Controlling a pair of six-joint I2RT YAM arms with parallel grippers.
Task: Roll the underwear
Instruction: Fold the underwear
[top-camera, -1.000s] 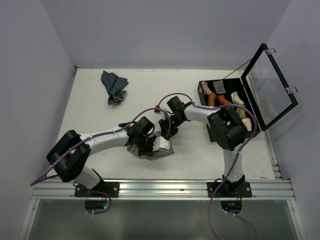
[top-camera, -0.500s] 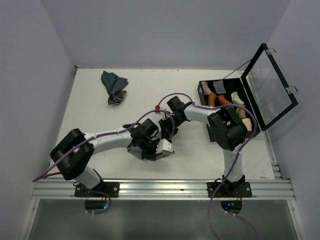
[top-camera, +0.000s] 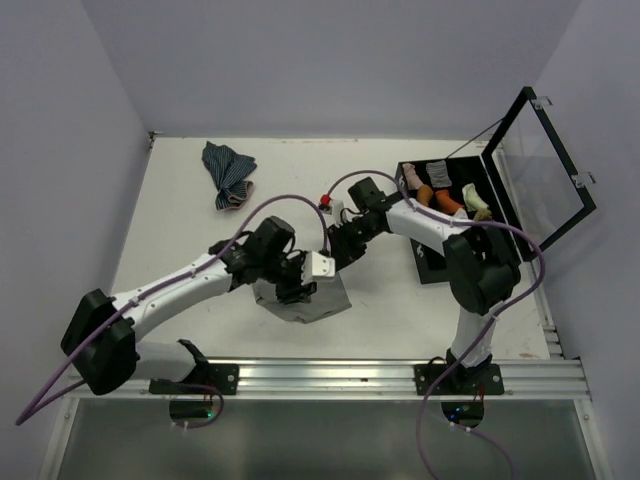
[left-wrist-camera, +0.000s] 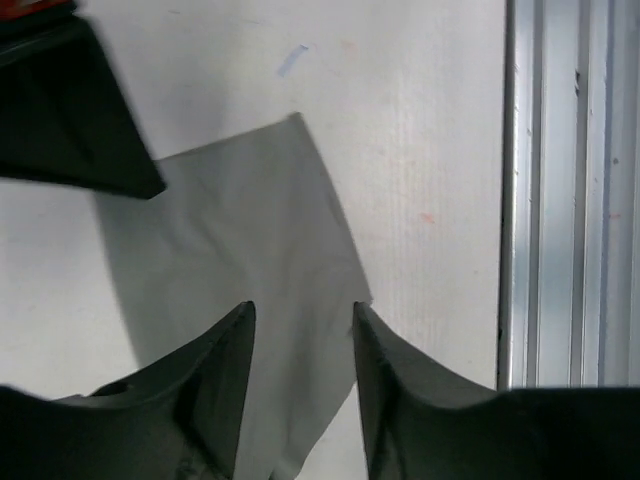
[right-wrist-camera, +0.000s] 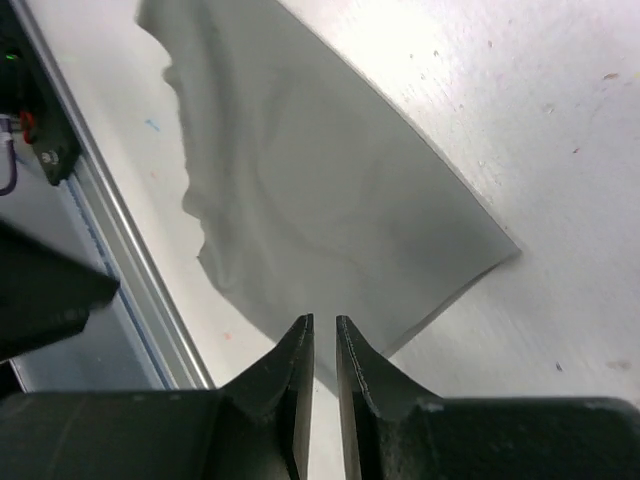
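Rail (top-camera: 330, 375): metal strip along the near edge of the surface (top-camera: 180, 230), nearer than both claws. It shows again as a bright band at the right of the left wrist view.

Left claw (left-wrist-camera: 300, 315): fingers set moderately apart, with a clear gap between them. Nothing is gripped, and grey cloth shows through the gap.

Underwear (left-wrist-camera: 250, 230): plain grey, lying mostly flat on the surface directly below the left claw. It reaches out ahead of the fingertips. From overhead (top-camera: 325, 298) it sits between the two claws, partly hidden by the left wrist.

Right claw (right-wrist-camera: 322, 322): fingers drawn almost together, leaving only a thin slit. Nothing can be seen pinched in it. The tips are over the right-hand border of the underwear.

Underwear, right wrist view (right-wrist-camera: 320, 180): spread out ahead of the right claw. One edge is straight and the opposite edge is wavy.

Case (top-camera: 402, 185): black, behind and to the right of the right claw. Small rolled items in orange, grey and pale colours lie inside.

Lid (top-camera: 545, 165): clear panel in a black frame, standing open on the side of the case away from the claws.

Striped cloth (top-camera: 228, 172): dark, bunched, well beyond and to the left of the left claw. It lies near the back of the surface.
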